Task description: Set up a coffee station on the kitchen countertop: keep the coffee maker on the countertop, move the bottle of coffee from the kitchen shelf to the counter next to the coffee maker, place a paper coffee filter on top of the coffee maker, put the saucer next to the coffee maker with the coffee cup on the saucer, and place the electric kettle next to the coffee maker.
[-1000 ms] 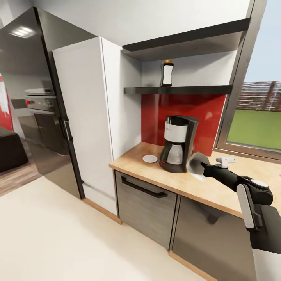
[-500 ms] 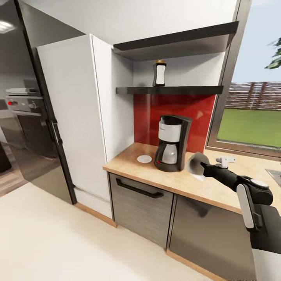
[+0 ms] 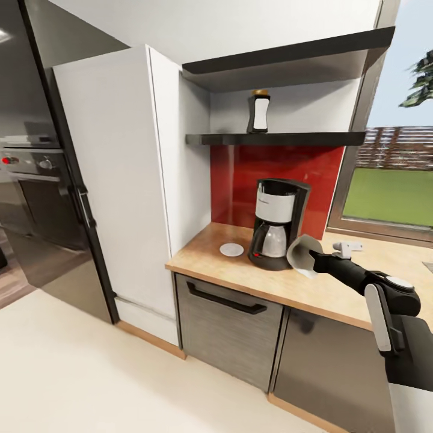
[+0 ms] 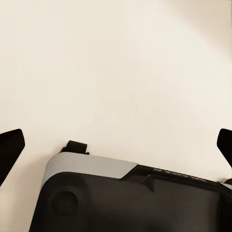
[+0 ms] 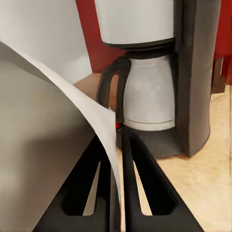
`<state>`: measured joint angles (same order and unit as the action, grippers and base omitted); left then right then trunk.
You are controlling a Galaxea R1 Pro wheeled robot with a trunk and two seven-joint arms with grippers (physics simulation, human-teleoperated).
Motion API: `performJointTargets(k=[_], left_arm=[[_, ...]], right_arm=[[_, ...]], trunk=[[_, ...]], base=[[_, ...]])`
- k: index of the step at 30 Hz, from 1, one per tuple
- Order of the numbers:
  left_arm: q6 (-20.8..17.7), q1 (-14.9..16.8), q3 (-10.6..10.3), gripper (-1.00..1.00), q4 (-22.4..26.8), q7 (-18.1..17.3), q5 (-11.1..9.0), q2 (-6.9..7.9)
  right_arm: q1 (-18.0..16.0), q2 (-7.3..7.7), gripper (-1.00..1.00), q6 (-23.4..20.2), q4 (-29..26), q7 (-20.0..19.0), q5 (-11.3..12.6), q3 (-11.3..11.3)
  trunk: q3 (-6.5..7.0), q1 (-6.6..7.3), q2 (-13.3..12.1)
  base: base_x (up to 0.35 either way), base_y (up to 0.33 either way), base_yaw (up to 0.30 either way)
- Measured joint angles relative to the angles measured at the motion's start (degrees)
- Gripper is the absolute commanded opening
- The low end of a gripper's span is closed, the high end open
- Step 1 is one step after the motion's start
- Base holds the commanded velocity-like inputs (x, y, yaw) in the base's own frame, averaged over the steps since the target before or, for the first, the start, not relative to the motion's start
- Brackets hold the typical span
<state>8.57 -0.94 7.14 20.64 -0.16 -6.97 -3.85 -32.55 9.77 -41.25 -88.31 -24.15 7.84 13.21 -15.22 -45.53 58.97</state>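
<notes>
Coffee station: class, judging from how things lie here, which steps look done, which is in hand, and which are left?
Done: the coffee maker stands on the countertop, with the saucer beside it. In hand: the right gripper pinches the paper filter, held near the machine, not yet on top. Left: the bottle of coffee is on the shelf; the saucer bears no cup.

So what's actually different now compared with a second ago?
Mostly the camera: the whole view swung, so the robot turned or rolled, not the things. The right gripper still pinches the paper coffee filter near the coffee maker. The saucer stays on the countertop, the bottle of coffee on the kitchen shelf.
</notes>
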Motion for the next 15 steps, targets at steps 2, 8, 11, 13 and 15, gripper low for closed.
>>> performJointTargets(k=[2, 8, 11, 13, 15], left_arm=[[0.0, 0.0, -0.01, 1.0, -0.01, 0.0, 0.0, 0.0], [0.01, 0.01, -0.02, 1.0, -0.01, 0.0, 0.0, 0.0], [0.01, 0.01, -0.02, 1.0, -0.01, 0.0, 0.0, 0.0], [0.0, 0.0, -0.02, 1.0, -0.01, 0.0, 0.0, 0.0], [0.0, -0.01, 0.0, 1.0, 0.01, 0.0, 0.0, 0.0]], right_arm=[[0.0, 0.0, -1.0, -0.01, -0.01, 0.0, 0.0, 0.0], [0.0, 0.0, -1.0, -0.02, -0.01, 0.0, 0.0, 0.0], [0.0, 0.0, -1.0, -0.02, -0.01, 0.0, 0.0, 0.0], [0.0, 0.0, -1.0, -0.01, -0.01, 0.0, 0.0, 0.0], [0.0, 0.0, -1.0, 0.01, 0.0, 0.0, -0.02, 0.0]], trunk=[[0.04, 0.0, 0.0], [0.2, -0.01, 0.0], [0.29, -0.01, 0.0], [0.35, -0.01, 0.0], [0.4, 0.0, 0.01]], base=[[0.034, 0.057, -0.243], [0.01, 0.017, -0.264], [0.002, 0.003, -0.271], [0.001, 0.007, -0.272], [0.0, 0.172, -0.154]])
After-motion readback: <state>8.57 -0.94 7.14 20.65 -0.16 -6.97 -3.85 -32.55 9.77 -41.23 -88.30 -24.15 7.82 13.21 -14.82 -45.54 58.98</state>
